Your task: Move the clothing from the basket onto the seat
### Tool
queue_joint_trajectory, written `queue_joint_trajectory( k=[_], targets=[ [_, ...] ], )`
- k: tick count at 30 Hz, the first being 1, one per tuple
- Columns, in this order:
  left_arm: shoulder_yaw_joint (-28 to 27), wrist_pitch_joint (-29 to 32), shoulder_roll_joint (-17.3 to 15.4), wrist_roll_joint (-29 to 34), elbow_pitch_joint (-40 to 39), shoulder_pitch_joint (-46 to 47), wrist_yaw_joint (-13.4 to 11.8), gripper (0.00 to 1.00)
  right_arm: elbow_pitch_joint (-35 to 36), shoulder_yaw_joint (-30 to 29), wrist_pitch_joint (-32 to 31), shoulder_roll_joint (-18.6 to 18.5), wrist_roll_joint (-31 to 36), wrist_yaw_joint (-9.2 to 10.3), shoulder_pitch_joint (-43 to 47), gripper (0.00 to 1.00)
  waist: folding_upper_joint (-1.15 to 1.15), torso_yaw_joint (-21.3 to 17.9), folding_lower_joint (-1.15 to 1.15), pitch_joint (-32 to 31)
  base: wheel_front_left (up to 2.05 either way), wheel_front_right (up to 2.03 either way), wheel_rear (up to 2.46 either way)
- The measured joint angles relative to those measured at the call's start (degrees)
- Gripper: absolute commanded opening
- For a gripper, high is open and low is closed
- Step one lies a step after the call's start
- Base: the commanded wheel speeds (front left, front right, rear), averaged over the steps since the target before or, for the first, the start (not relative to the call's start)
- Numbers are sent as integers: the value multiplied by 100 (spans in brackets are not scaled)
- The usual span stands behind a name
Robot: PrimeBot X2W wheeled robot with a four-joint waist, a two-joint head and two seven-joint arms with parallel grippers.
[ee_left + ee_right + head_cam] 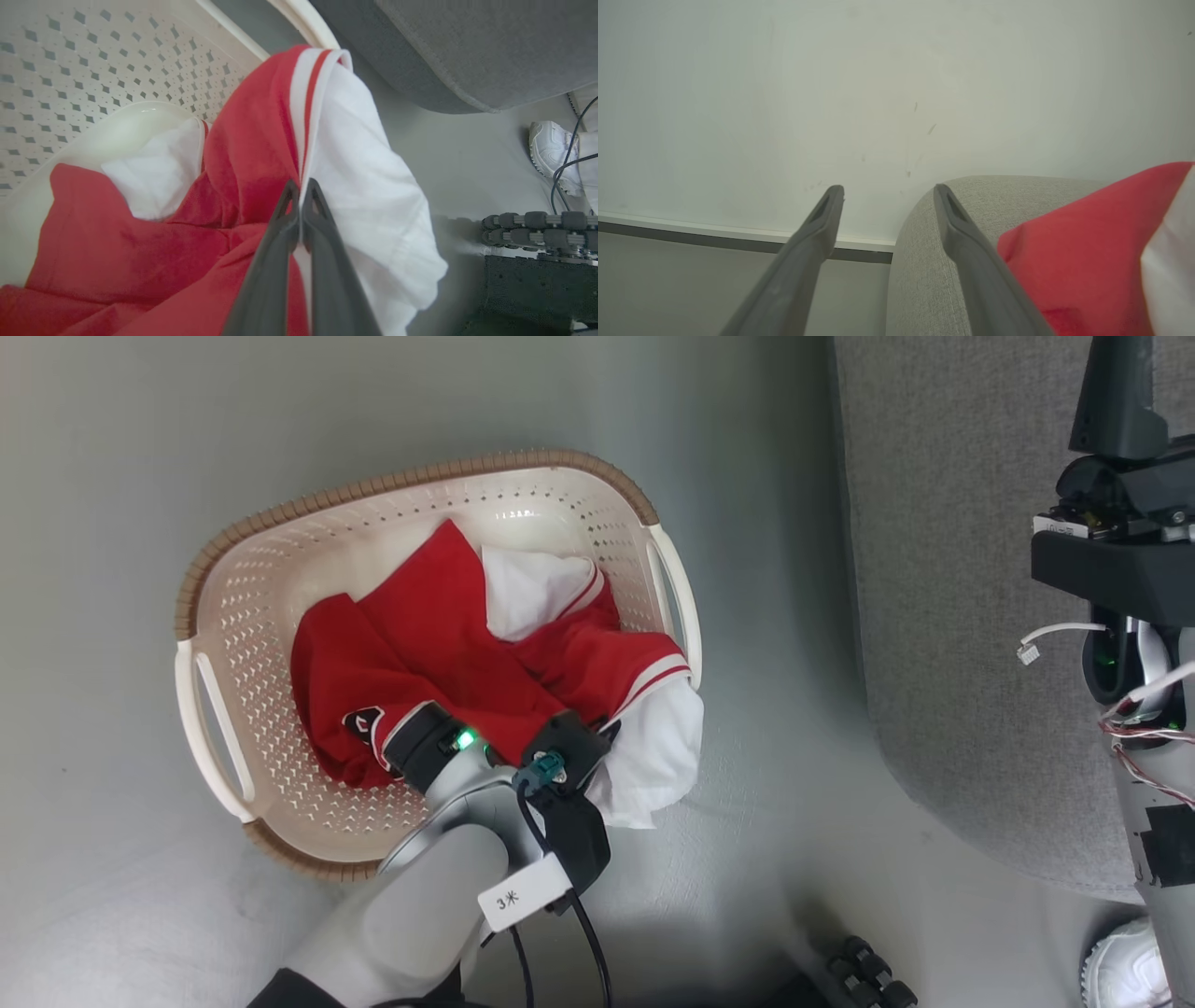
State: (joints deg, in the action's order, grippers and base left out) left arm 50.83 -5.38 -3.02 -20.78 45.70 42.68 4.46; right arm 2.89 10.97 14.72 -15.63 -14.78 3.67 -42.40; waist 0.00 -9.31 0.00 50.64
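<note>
head view: looking down on the basket [420,476] standing on the pale floor [794,803], cradling the clothing [448,644] as a rumpled red heap, with a white panel spilling over the rim on the side facing the seat [952,616]. reaching into that heap with the left arm [439,905], hiding the fingers under the wrist. keeping the seat to the right, near the basket but not touching it, and hanging the right arm [1120,560] above the grey cushion. catching a white shoe [1125,971] in the bottom right corner.

left wrist view: pressing the left gripper [300,186] together on the clothing, pinching the fold where the red-and-white striped trim is meeting the white panel, right at the basket's edge.

right wrist view: holding the right gripper [888,191] spread wide with nothing between the fingers, pointing past the seat's rounded edge toward a pale wall [784,93]. showing a red-and-white cloth [1087,247] lying against the seat at the lower right.
</note>
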Motion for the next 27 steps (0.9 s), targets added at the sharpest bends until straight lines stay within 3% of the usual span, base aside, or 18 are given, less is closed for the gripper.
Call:
queue_joint_trajectory(
  k=[12, 27],
  targets=[
    [-3, -593, 3, -236, 85, 141, 2, 0, -565, -7, 0, 58, 19, -49, 249, 100, 0, 193, 0, -527, 0, 0, 0],
    [-531, -860, 36, -720, -51, 378, -46, 0, -1104, -10, 0, 238, -36, -168, 955, 100, 0, 630, -1, -1667, 0, 0, 0]
  ],
)
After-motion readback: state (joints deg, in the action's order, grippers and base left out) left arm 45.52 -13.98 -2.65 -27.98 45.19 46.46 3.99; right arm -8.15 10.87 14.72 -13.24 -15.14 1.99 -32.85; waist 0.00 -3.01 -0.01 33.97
